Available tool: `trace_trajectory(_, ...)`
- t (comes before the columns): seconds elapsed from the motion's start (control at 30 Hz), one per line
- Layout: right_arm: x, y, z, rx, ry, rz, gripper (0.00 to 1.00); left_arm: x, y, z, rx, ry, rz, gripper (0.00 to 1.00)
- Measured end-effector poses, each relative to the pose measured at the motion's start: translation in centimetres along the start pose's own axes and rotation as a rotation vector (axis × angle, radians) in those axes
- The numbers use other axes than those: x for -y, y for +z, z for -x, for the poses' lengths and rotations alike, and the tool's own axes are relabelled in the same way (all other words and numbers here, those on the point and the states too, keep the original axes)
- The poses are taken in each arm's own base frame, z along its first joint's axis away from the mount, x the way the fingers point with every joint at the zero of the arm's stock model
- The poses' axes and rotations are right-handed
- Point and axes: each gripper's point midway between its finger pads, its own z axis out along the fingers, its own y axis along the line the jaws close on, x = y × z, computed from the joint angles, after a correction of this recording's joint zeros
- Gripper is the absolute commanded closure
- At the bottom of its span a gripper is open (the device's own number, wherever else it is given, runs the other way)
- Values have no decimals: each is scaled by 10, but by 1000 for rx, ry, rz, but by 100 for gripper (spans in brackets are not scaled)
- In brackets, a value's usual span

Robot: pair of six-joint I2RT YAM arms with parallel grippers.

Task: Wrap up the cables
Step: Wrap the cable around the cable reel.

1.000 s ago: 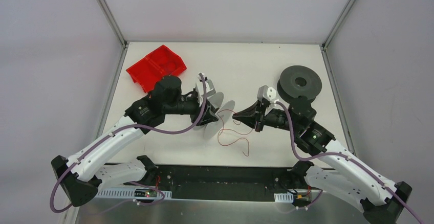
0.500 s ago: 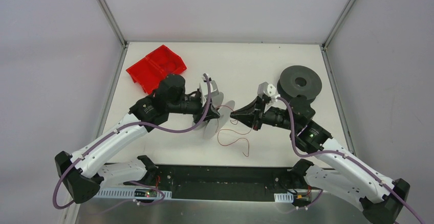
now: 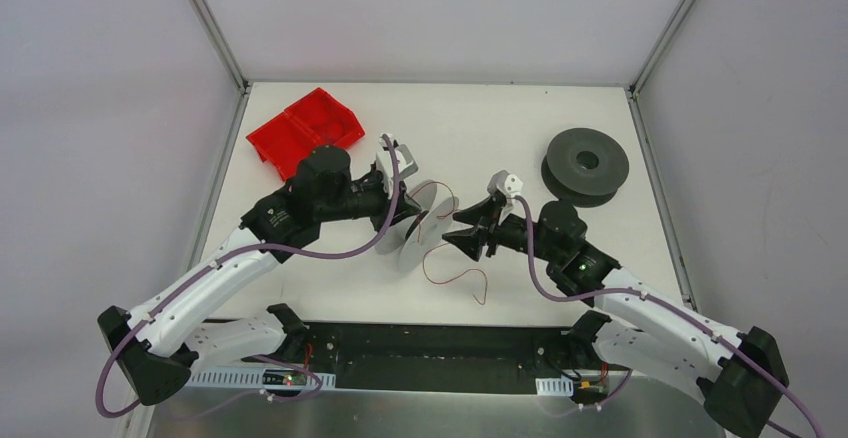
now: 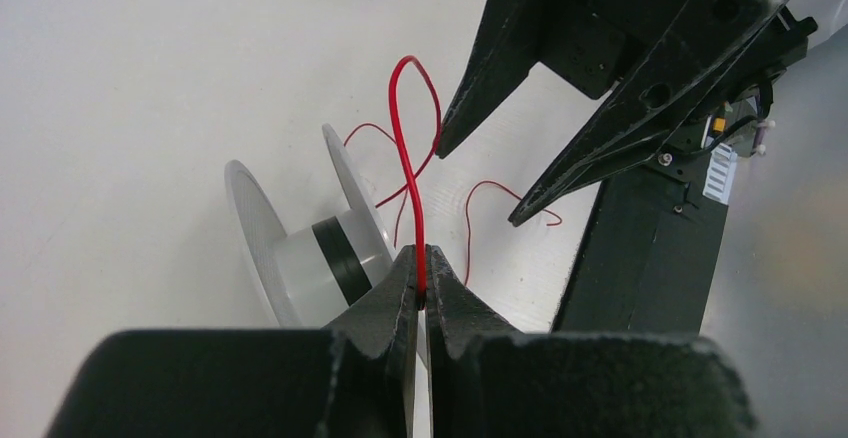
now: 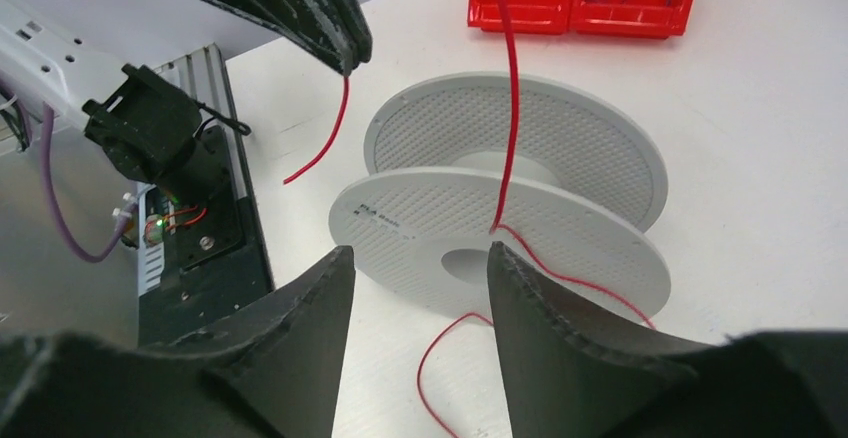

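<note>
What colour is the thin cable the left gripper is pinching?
Red. The cable shows best in the left wrist view, pinched in the left gripper.

I count two robot arms on my screen, the left arm point(image 3: 215, 283) and the right arm point(image 3: 660, 308). There are two spools: one white spool point(image 3: 425, 230) and one dark grey spool point(image 3: 587, 163). I can see one thin red cable point(image 5: 514, 108). There are two red bins point(image 3: 305, 133), joined side by side. All of it sits on one white table point(image 3: 480, 118).

Red cable point(image 4: 420, 258), pale grey dotted spool point(image 5: 560, 148), red bins point(image 3: 305, 130), dark grey spool point(image 3: 586, 163), black fingers point(image 5: 565, 348).
</note>
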Motion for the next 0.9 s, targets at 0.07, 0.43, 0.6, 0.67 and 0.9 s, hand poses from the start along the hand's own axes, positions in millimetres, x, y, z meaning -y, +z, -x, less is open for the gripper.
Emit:
trace_trajectory(0.07,4,5,2,27,-8,-8,44,0,-1,3,6,0,0,100)
trace_trajectory(0.43,42,31,5,155,-24,-149,47,3,-5,11,31,-11,0,100)
trace_trajectory(0.6,47,38,11,181,-26,-159,76,3,-7,13,38,-9,1,100)
trace_trajectory(0.67,50,40,15,193,-23,-169,92,2,-8,13,40,-8,13,100)
trace_trajectory(0.9,67,30,24,208,-61,-258,100,-15,-18,16,62,2,127,100)
